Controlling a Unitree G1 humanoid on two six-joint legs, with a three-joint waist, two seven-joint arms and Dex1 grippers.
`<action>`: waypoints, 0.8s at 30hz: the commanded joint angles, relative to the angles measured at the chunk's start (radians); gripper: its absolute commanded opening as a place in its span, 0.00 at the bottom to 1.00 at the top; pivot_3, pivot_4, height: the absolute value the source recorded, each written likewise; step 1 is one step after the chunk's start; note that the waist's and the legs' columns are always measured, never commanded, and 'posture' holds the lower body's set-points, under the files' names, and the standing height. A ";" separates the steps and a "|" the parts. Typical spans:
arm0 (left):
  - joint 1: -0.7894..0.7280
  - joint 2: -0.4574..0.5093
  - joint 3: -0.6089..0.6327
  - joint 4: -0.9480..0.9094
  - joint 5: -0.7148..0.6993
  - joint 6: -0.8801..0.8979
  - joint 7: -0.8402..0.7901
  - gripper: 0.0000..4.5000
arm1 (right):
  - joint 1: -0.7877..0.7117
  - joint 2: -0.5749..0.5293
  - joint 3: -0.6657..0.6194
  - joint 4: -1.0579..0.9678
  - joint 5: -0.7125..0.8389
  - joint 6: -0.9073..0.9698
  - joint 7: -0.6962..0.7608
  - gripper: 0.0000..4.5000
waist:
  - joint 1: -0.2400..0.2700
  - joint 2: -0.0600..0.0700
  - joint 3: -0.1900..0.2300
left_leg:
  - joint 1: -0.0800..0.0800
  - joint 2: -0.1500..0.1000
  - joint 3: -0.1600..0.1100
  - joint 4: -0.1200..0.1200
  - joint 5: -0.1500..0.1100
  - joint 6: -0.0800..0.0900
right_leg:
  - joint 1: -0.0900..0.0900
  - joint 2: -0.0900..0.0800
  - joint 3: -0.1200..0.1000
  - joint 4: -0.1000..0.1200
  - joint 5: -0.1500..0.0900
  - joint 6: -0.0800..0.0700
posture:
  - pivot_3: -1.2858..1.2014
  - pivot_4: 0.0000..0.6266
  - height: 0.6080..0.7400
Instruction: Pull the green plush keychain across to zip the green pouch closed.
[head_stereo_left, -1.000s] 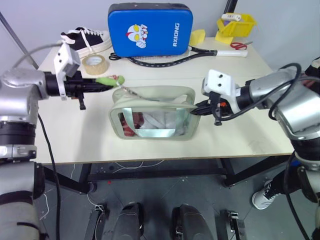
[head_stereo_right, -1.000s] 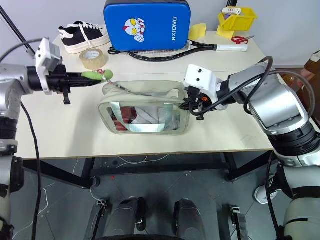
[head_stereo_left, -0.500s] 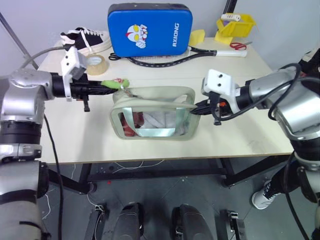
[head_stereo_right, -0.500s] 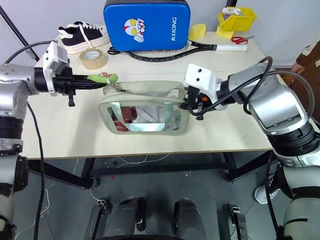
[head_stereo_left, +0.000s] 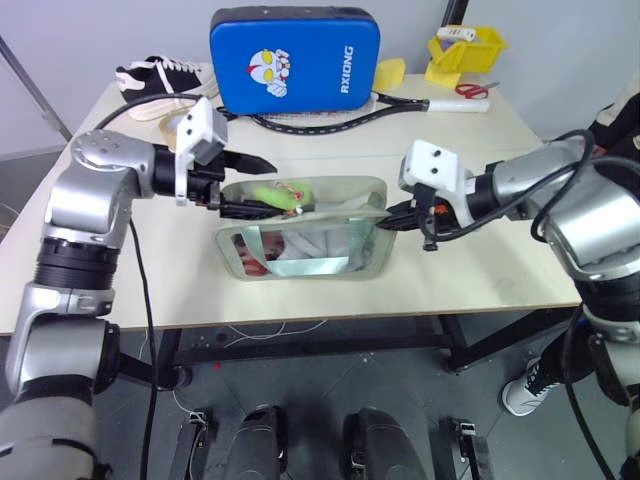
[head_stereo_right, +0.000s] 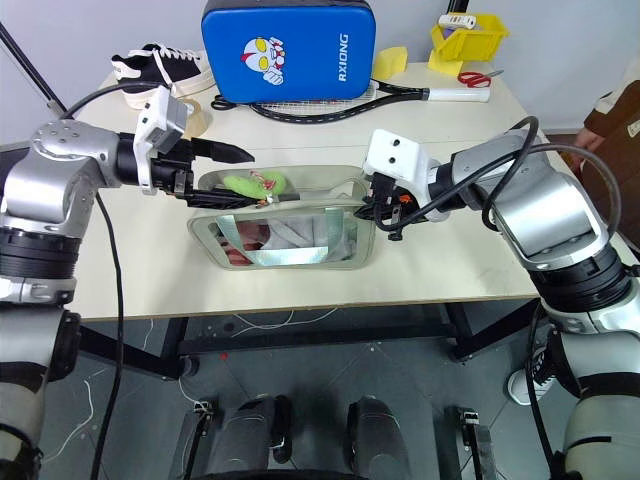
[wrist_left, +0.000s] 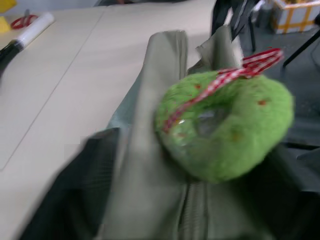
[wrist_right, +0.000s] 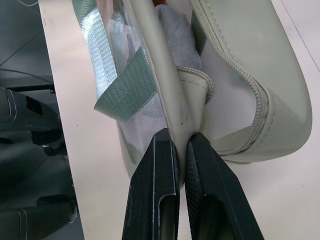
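The green pouch (head_stereo_left: 305, 255) lies on the table's middle, its clear window facing me. The green plush keychain (head_stereo_left: 275, 195), a fuzzy lime ring with a red-checked ribbon (wrist_left: 225, 130), rests on the pouch's top near its left end. My left gripper (head_stereo_left: 265, 187) is open, one finger above the plush and one below it at its left side, without pinching it. My right gripper (head_stereo_left: 392, 214) is shut on the pouch's right end, and its fingers (wrist_right: 155, 170) pinch the fabric edge there.
A blue hard case (head_stereo_left: 295, 55) stands at the back, with a racket (head_stereo_left: 350, 115) in front of it. A shoe (head_stereo_left: 160, 75) and a tape roll sit back left. A yellow bin (head_stereo_left: 465, 45), scissors (head_stereo_left: 470, 90) and a yellow wedge (head_stereo_left: 392, 72) are back right. A person's sleeve (head_stereo_right: 625, 95) shows at the right edge.
My left gripper moved right over the pouch's top with the plush, then opened and let it go. The plush now lies on the pouch. My right gripper kept its grip.
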 joint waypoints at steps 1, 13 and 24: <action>0.003 0.060 0.030 0.008 0.020 -0.035 -0.008 0.99 | -0.022 0.003 -0.022 -0.006 0.003 -0.005 -0.008 0.00 | 0.000 0.000 0.000 | 0.000 0.000 0.000 0.000 0.000 0.000 | 0.000 0.000 0.000 0.000 0.000 0.000 | 0.52 0.24 1.00; 0.075 0.195 0.083 -0.007 -0.055 -0.027 -0.133 0.99 | -0.038 0.024 -0.008 0.034 -0.012 -0.029 -0.005 0.00 | -0.002 0.000 0.000 | 0.000 0.000 0.001 0.000 0.000 0.000 | -0.001 0.000 0.001 0.000 0.000 0.000 | 0.52 0.24 1.00; 0.233 0.162 0.072 -0.146 -0.050 0.025 -0.030 0.69 | -0.045 0.031 -0.007 0.034 -0.014 -0.016 0.000 0.00 | 0.001 0.000 0.000 | 0.000 0.001 0.000 0.000 0.000 0.001 | -0.001 0.000 0.002 0.000 0.000 0.000 | 0.52 0.24 1.00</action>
